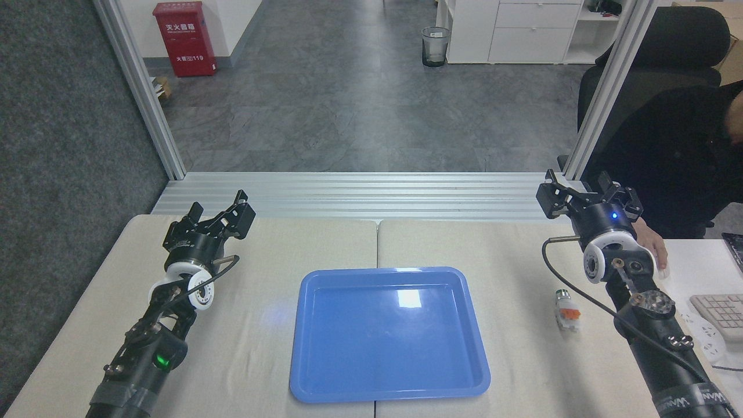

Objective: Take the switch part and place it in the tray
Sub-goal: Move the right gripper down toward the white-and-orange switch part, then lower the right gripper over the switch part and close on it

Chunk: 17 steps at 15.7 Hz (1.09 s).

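Right gripper: the right gripper (586,194) is up high at the far right edge of the table (261,360). Its two black fingers are spread apart. Nothing is between them. A little blue light shines on its body.
Right arm: it comes in from the bottom right corner. A black cable loops beside it.
Switch part: the switch part (566,311) lies on the table, just left of the right arm and nearer to me than the right gripper. It is small and white with an orange bit and a shiny round end. Nothing is touching it. It sits to the right of the tray, apart from it.
Tray: the blue tray (307,371) lies flat in the middle of the table. It is shiny, and I see nothing inside.
Left gripper: the left gripper (223,217) is far away on the left side of the table. Its fingers are spread apart too, with nothing in them.
Left arm: a green light glows low down on it.
Person: a hand (653,247) rests on the next desk, just behind the right gripper.
Keyboard: a keyboard (722,310) pokes in at the right edge.
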{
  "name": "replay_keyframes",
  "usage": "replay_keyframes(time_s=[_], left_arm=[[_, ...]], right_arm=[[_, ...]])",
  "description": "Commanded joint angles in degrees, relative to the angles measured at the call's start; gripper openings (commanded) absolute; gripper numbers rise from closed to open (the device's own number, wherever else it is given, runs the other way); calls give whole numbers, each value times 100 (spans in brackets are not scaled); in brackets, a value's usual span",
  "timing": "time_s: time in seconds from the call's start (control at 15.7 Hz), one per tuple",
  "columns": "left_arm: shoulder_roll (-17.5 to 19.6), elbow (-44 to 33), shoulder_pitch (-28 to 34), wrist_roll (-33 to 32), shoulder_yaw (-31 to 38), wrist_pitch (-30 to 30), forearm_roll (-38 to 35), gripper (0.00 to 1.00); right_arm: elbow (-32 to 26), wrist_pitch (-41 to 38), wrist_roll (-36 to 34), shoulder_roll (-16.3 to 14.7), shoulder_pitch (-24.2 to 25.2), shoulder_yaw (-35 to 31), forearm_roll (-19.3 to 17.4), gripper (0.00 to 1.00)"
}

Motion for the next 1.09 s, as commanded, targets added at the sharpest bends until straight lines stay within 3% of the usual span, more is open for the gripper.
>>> replay_keyframes(time_s=[0.0, 0.26, 1.02], left_arm=[[-4, 0, 0, -4, 0, 0, 1, 100], [-4, 0, 0, -4, 0, 0, 1, 100], [-4, 0, 0, -4, 0, 0, 1, 100]], right_arm=[[-228, -12, -1, 51, 244, 7, 5, 99], [-677, -12, 8, 42, 570, 7, 14, 98], [-713, -12, 8, -19, 789, 15, 75, 99]])
